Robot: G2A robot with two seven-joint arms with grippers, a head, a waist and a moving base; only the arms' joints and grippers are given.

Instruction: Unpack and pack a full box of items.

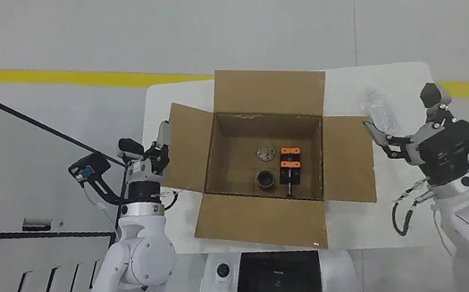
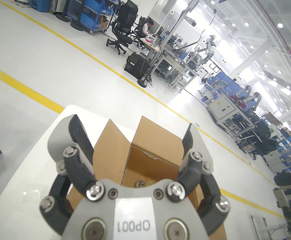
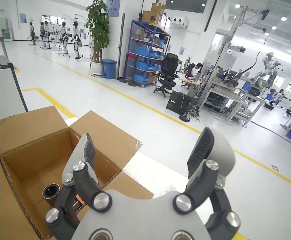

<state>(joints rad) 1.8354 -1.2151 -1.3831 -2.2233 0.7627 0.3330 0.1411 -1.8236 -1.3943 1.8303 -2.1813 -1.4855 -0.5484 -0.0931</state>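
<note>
Left hand [image 2: 133, 123] and right hand [image 3: 147, 136], both spread wide and empty, flank the open box [image 1: 263, 155] on the bench [image 1: 343, 86].
From above, an orange-and-black tool [image 1: 290, 163] lies in the box, long axis running far wall to near wall, beside a metal disc [image 1: 264, 152] and an upright black cylinder [image 1: 264, 180]; a clear bottle [image 1: 379, 108] lies just outside the right flap. Left wrist view catches the disc; right wrist view, the cylinder's upturned mouth.

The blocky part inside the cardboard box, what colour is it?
The blocky part is orange and black; top view shows it best.
</note>
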